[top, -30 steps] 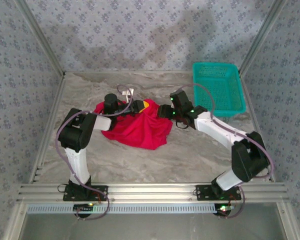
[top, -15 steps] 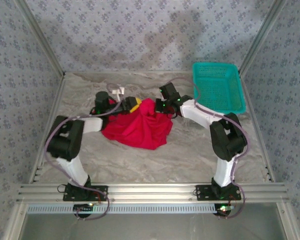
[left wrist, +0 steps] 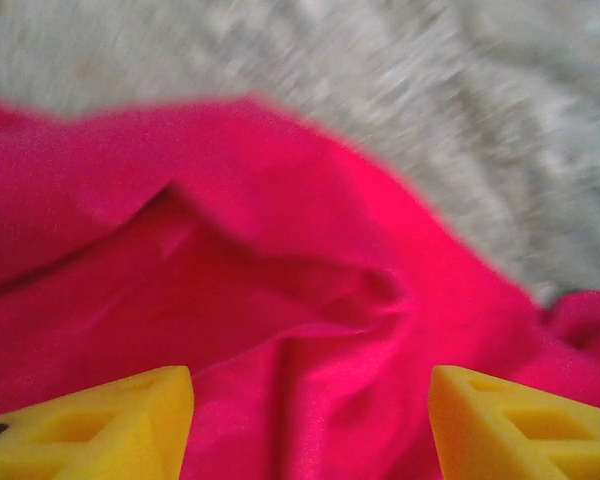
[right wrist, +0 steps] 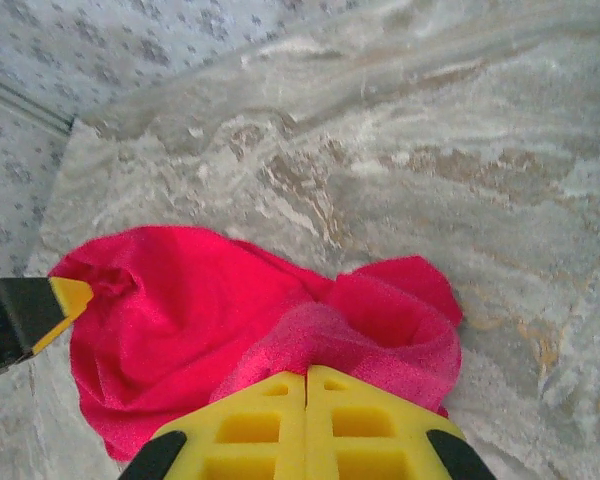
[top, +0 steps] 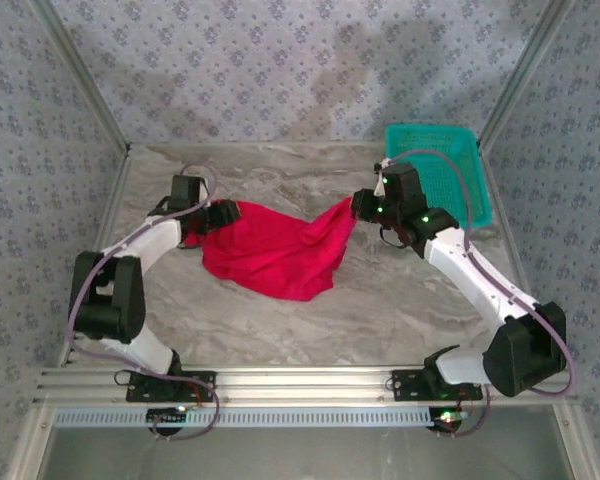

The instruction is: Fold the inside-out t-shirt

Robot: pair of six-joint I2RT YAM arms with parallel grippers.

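Observation:
The red t-shirt (top: 270, 258) lies bunched in the middle of the marbled table (top: 380, 310), stretched between the two arms. My left gripper (top: 223, 215) sits at the shirt's upper left edge. In the left wrist view it (left wrist: 310, 430) is open, with its yellow fingers (left wrist: 90, 425) wide apart and red cloth (left wrist: 280, 250) lying under the gap. My right gripper (top: 355, 208) is at the shirt's right corner. It (right wrist: 307, 380) is shut on a pinched ridge of the t-shirt (right wrist: 180, 310), which rises to the jaws. A small white neck tag is hidden.
A teal mesh basket (top: 435, 175) stands at the back right, just behind the right arm's wrist. Patterned walls and metal frame posts close in the table on three sides. Bare tabletop (right wrist: 430, 150) lies in front of and behind the shirt.
The right gripper has shut on the shirt's right corner and drawn it rightward. The left gripper has opened and moved left to the shirt's left edge. The shirt is spread wider.

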